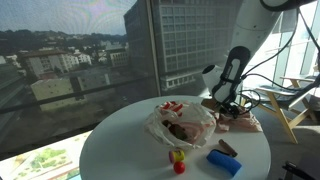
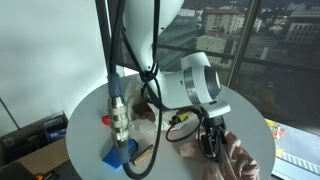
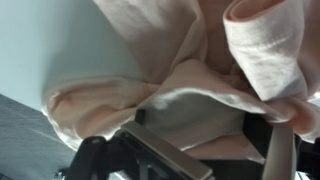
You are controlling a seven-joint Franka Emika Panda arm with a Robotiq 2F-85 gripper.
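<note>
A: What lies on the round white bench (image 1: 115, 140), going left to right?

B: A crumpled clear plastic bag (image 1: 183, 125) sits mid-bench. A small red-and-yellow object (image 1: 179, 160) is in front of it, then a blue block (image 1: 224, 161).

A: And the hand (image 1: 228, 103)?

B: It's further right, pointing down, fingers spread fully and holding nothing. It hangs over the pink cloth (image 1: 243, 123), bunched near the bench's right edge. The wrist view shows thick folds close below, which is probably why the jaws stand so wide. I can't tell whether it touches.

Crumpled pale-pink cloth (image 1: 243, 123), bunched in soft folds at the edge of the round white table (image 1: 120, 140).
</note>
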